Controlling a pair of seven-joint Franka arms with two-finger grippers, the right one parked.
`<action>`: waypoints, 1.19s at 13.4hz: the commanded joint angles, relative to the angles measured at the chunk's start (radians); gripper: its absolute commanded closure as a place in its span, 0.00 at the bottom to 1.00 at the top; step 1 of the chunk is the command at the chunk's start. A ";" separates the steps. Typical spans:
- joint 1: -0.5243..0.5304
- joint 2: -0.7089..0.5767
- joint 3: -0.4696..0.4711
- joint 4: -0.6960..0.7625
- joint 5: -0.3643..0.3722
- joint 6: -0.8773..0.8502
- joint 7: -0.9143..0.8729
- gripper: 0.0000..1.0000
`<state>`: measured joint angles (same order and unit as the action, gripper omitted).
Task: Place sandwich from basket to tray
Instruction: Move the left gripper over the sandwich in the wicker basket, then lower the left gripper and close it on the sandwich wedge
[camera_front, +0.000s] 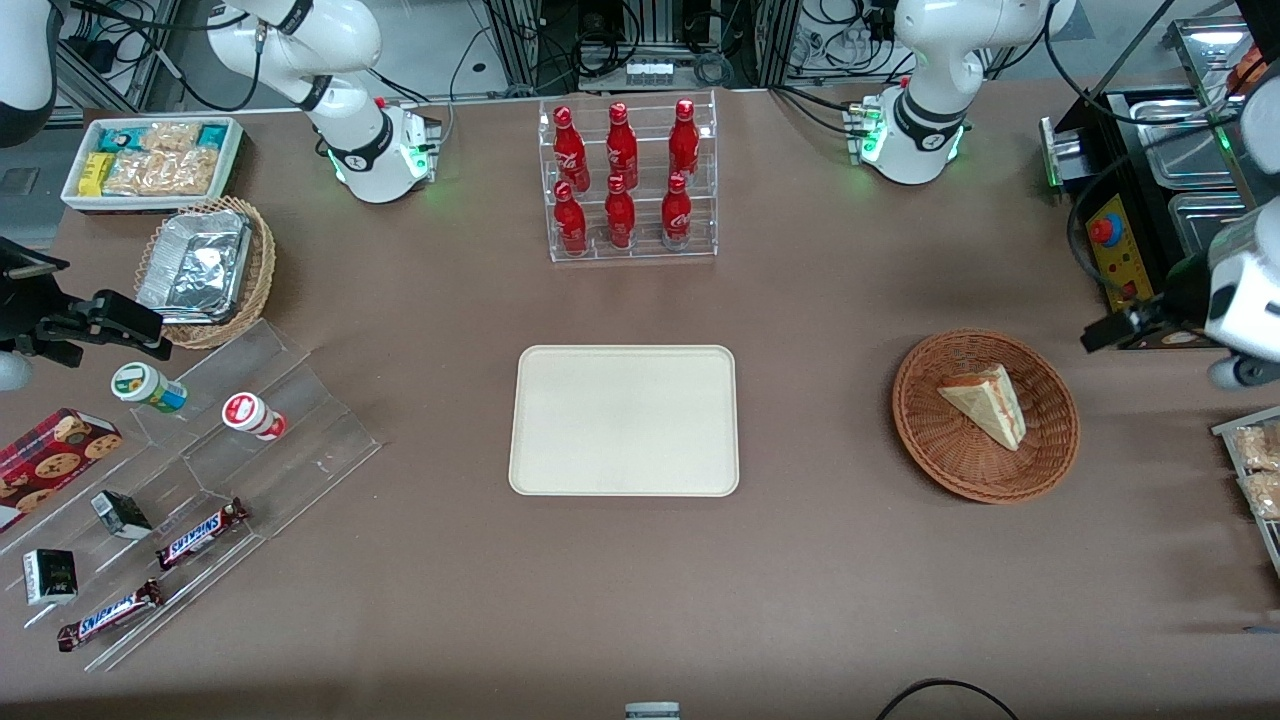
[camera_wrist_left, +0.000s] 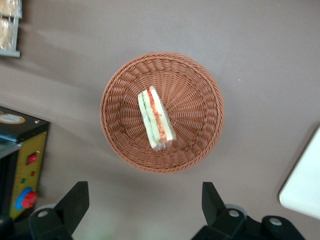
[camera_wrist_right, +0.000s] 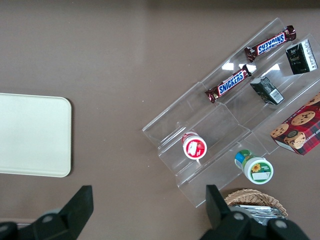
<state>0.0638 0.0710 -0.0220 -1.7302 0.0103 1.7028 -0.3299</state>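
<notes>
So the sandwich (camera_wrist_left: 156, 119) is sitting in the middle of the basket (camera_wrist_left: 200, 90), lying on its side with the filling edge showing. My gripper (camera_wrist_left: 145, 202) is hovering high above the table, just off the basket's rim rather than over the wedge itself, so I'm guessing I'm needing to slide across before dropping. The wedge's long axis is running roughly crosswise to the gap between my fingers (camera_wrist_left: 75, 200), which looks handy. Jaws are spread wide, holding and touching nothing. The tray (camera_front: 623, 420) is waiting well apart, toward the parked arm's end.
</notes>
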 joint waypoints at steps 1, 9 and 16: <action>0.001 0.036 -0.006 -0.035 0.010 0.035 -0.115 0.00; -0.002 0.113 0.048 -0.329 -0.007 0.438 -0.352 0.00; -0.013 0.173 0.048 -0.453 -0.021 0.656 -0.435 0.00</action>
<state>0.0568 0.2388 0.0253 -2.1722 -0.0027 2.3208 -0.7463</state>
